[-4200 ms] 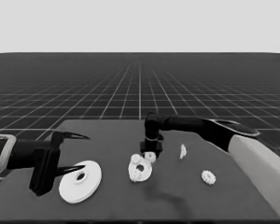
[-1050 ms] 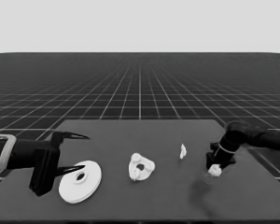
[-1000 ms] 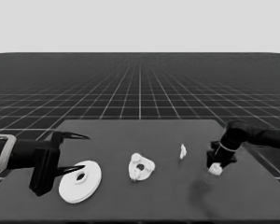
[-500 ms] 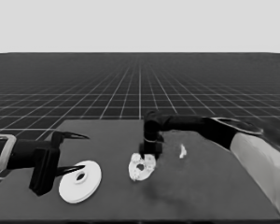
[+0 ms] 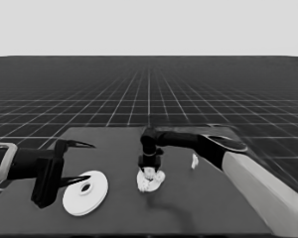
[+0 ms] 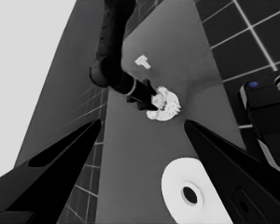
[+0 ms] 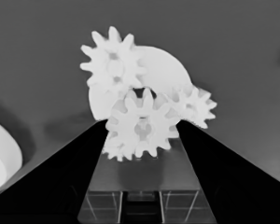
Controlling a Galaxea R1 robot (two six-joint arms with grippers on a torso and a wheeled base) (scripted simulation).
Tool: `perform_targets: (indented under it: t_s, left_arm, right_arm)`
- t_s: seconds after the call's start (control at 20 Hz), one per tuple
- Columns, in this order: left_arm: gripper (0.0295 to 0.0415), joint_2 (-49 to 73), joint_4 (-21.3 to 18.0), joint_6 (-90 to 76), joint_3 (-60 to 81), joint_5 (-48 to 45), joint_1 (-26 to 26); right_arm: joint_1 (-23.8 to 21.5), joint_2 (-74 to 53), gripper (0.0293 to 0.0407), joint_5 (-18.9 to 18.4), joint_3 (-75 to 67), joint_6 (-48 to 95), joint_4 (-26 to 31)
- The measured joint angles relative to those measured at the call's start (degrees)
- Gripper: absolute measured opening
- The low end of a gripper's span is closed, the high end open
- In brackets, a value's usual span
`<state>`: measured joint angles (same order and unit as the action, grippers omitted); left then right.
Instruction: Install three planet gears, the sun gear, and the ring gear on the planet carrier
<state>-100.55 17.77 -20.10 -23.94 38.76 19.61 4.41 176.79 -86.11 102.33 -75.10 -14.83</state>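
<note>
Head view: right gripper (image 5: 149,170) is out over the middle of the surface, straight above the smaller round part (image 5: 151,181), which sits mid-surface with gears already on it. Left gripper (image 5: 73,163) is parked over the left end, jaws spread wide, nothing in them. The larger round part (image 5: 85,193) lies just beside it toward the near-left corner, flat and not held. Thin white piece (image 5: 194,160) stands alone right of centre, apart from everything.

Left wrist view: across the surface the right arm drops onto the cluster. Smaller round part (image 6: 165,105) shows as a toothed clump touching the right gripper (image 6: 149,100). Larger round part (image 6: 196,188) lies close by, between the left gripper's fingers (image 6: 60,184) but untouched.

Right wrist view: jaws are closed part way on a gear (image 7: 141,125), its flanks pressed against both fingers (image 7: 60,182). It hangs flat-faced, axis pointing down at the smaller round part (image 7: 163,74). Two gears are seated there, one (image 7: 113,60) on the far side and one (image 7: 194,105) off to the side. A third seems to peek out under the held one; can't confirm.

Key relation: held gear is directly over the disc's central hole, axis in line with it. My read is that this is the sun gear going in. Next move is a straight drop, and the teeth need to mesh with the neighbours or it'll ride up. Right arm is the one on the job; left is nearer the larger round part for the last step.
</note>
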Motion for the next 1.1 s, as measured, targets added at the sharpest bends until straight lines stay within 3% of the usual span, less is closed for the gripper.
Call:
perform_targets:
  t_s: [1.1]
  left_arm:
    - [0.0385, 0.00, 0.00, 0.00, 0.00, 0.00, 0.00]
  right_arm:
    - [1.20, 0.22, 0.0309, 0.36, 0.75, -8.33, -0.71]
